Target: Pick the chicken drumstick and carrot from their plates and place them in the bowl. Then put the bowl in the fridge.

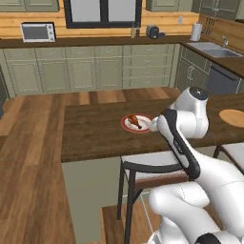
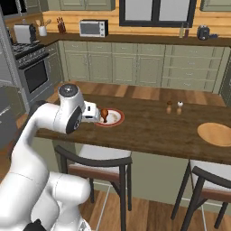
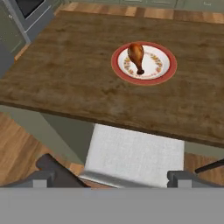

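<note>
Open, empty gripper (image 3: 112,178) poised over the counter's near edge above a stool, with the chicken drumstick (image 3: 136,55) ahead of it on the red-rimmed plate (image 3: 168,72) — bulb end farthest, bone end pointing back toward the fingers — so the reach runs forward and down.

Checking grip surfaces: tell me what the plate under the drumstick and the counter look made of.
Plate: looks like glazed ceramic, smooth white centre with a red rim and patterned ring. Counter: looks like dark stained wood, with visible grain streaks and a matte finish. Drumstick: glossy brown skin.
</note>
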Controlling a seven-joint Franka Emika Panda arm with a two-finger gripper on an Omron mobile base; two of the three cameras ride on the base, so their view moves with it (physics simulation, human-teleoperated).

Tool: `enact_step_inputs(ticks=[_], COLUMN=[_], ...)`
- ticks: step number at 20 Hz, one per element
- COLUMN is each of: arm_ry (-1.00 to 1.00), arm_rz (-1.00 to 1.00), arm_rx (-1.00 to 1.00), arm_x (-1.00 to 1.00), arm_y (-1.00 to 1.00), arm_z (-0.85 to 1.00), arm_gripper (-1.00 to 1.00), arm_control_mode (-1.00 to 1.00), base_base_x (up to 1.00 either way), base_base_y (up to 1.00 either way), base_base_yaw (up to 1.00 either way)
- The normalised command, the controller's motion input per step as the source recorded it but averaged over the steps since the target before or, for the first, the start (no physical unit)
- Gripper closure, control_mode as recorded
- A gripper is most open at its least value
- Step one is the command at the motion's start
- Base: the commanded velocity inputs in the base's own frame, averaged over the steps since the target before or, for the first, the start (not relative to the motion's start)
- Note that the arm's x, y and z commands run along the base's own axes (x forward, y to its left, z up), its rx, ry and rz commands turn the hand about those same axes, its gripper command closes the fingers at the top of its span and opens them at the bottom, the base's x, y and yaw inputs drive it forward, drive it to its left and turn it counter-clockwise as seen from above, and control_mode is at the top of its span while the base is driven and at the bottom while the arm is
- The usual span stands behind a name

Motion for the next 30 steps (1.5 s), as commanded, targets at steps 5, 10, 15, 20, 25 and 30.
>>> enact_step_inputs(ticks=[5,10,15,20,25,30], arm_ry=[0.16,0.06,0.00,0.06,0.07,0.00], arm_rz=[0.00,0.01,0.06,0.03,0.00,0.00], arm_rx=[0.00,0.00,0.00,0.00,0.00,0.00], arm_x=[1.00,0.91,0.84,0.80,0.79,0.66], arm_y=[0.00,0.00,-0.09,-0.01,0.00,0.00], arm_z=[-0.29,-0.52,-0.49,-0.44,-0.23,-0.08], arm_gripper=[-1.00,-1.00,-1.00,-1.00,-1.00,-1.00], arm_control_mode=[-1.00,-1.00,-1.00,-1.00,-1.00,-1.00], base_base_x=[0.00,0.00,0.00,0.00,0.00,0.00], base_base_y=[0.00,0.00,0.00,0.00,0.00,0.00], base_base_yaw=[0.00,0.00,0.00,0.00,0.00,0.00])
